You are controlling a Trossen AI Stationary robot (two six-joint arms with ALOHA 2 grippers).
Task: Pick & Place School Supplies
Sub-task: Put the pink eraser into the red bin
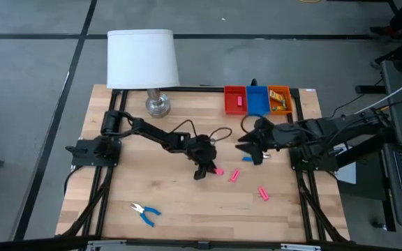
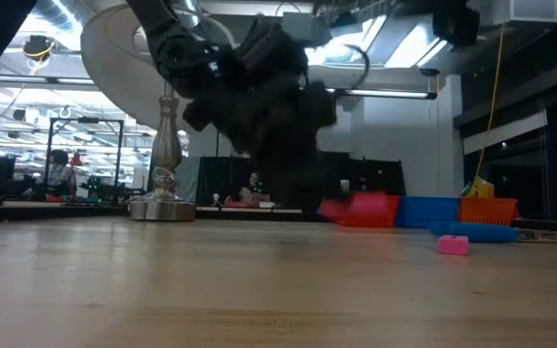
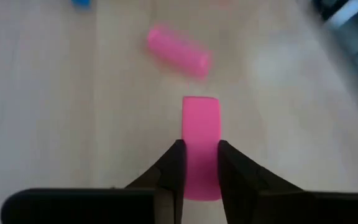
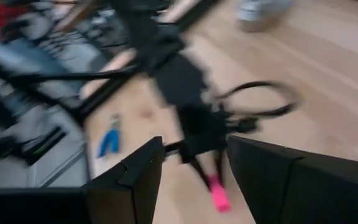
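While the left gripper (image 3: 199,163) is pinching a pink eraser (image 3: 201,146) mid-table, it's worth lifting straight up so nothing's slipping or bumping the second eraser (image 3: 178,51) nearby. Right gripper (image 4: 194,171) is hanging open near the trays (image 1: 258,101).

Three loose pink erasers (image 1: 234,176) (fourth in red tray (image 1: 234,92)), two blue-handled tools (image 1: 145,213)

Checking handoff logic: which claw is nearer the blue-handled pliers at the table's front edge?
Left. The left claw sits mid-table, closed on a pink eraser, diagonally back from the pliers. The right claw hovers farther off, toward the trays.
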